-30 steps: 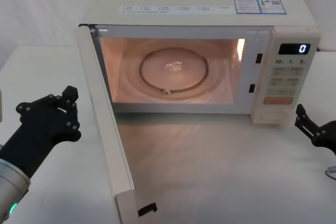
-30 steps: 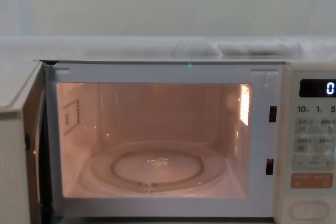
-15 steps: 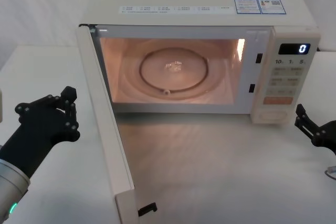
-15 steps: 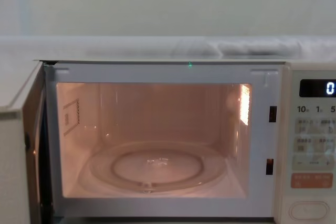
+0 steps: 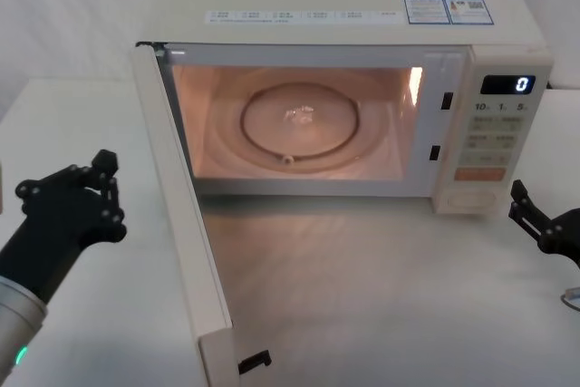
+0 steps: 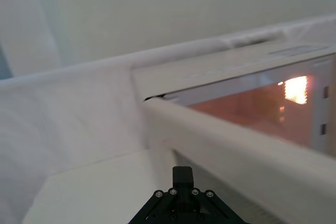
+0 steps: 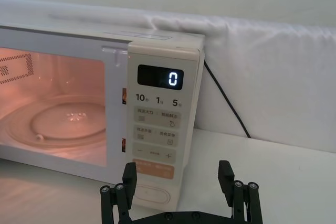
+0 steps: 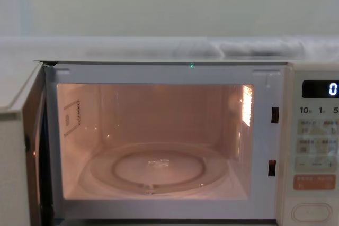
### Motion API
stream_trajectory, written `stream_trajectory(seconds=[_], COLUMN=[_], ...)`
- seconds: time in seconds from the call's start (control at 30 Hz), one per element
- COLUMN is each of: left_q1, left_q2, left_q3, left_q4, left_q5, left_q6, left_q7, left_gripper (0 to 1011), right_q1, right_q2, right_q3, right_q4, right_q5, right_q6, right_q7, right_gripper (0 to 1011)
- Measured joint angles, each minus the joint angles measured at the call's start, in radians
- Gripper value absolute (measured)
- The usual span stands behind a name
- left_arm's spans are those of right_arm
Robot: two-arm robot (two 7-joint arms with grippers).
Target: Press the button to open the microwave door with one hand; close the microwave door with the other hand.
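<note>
on the table (image 5: 381, 296), the microwave (image 5: 362, 15) is standing with the microwave door (image 5: 186, 224) swung wide open, its cavity glowing orange. left of the door, apart from it, the left gripper (image 5: 68, 195) is hovering, whether its jaws are open or closed cannot be told. right of the button (image 5: 474, 197), the right gripper (image 7: 178, 187) is waiting with jaws spread, holding nothing.

Glossy cream microwave (image 5: 362, 6) casing, clear glass turntable (image 5: 301, 121) (lit orange), matt black plastic left gripper (image 5: 68, 201), white cloth backdrop (image 7: 262, 72)
</note>
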Motion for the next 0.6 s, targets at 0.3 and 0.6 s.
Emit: stream_trajectory(seconds=[0.3, 0.6], left_q1=[-0.012, -0.019], left_q2=[-0.024, 0.011], left_q3=[-0.035, -0.054], left_q4=[0.056, 0.073], left_q5=[0.0, -0.11], left_q6=[-0.012, -0.013], left_q7=[0.011, -0.087], left_gripper=[0, 0], right_q1=[0.0, 0.0], right_q2=[0.0, 0.0], right_q3=[0.0, 0.0], right_q4=[0.0, 0.0], right_q5=[0.0, 0.0], right_q6=[0.0, 0.0], right_q7=[0.0, 0.0], right_gripper=[1002, 1002])
